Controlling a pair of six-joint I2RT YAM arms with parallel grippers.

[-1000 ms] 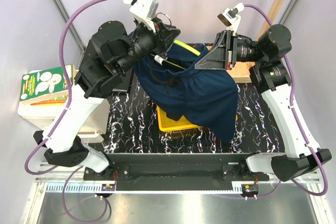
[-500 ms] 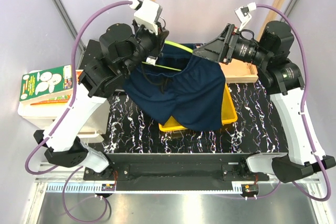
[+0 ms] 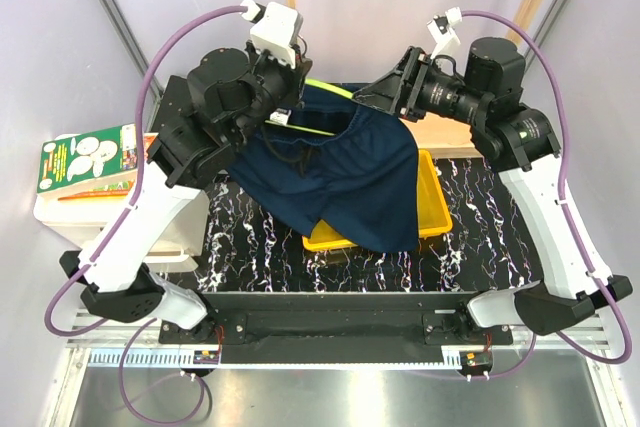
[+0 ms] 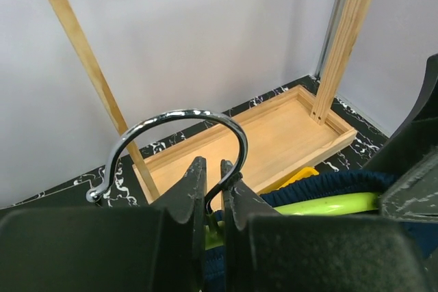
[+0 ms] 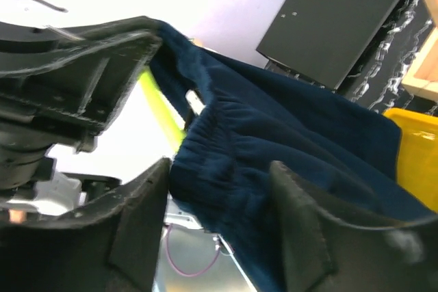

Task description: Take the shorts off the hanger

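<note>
The dark navy shorts [image 3: 330,172] hang by their waistband from the lime-green hanger [image 3: 328,90] above the table, with the legs drooping over the yellow tray [image 3: 437,197]. My left gripper [image 3: 293,97] is shut on the stem of the hanger's silver hook [image 4: 171,141], just above the green bar [image 4: 328,204]. My right gripper [image 3: 365,102] is at the right end of the waistband. In the right wrist view it [image 5: 220,169] stands open, with the gathered waistband [image 5: 226,148] between its fingers and the hanger [image 5: 161,117] just beyond.
A shallow wooden base [image 4: 274,135] with upright wooden posts [image 4: 345,39] stands at the back, behind the hanger. A white bin with a green box [image 3: 85,162] on it sits off the table's left edge. The table top [image 3: 250,237] is black marble-patterned.
My right gripper let go of the shorts' right side and moved toward the back, staying at the right end of the waistband. The shorts swung left and hang narrower. The left gripper stayed on the hook.
</note>
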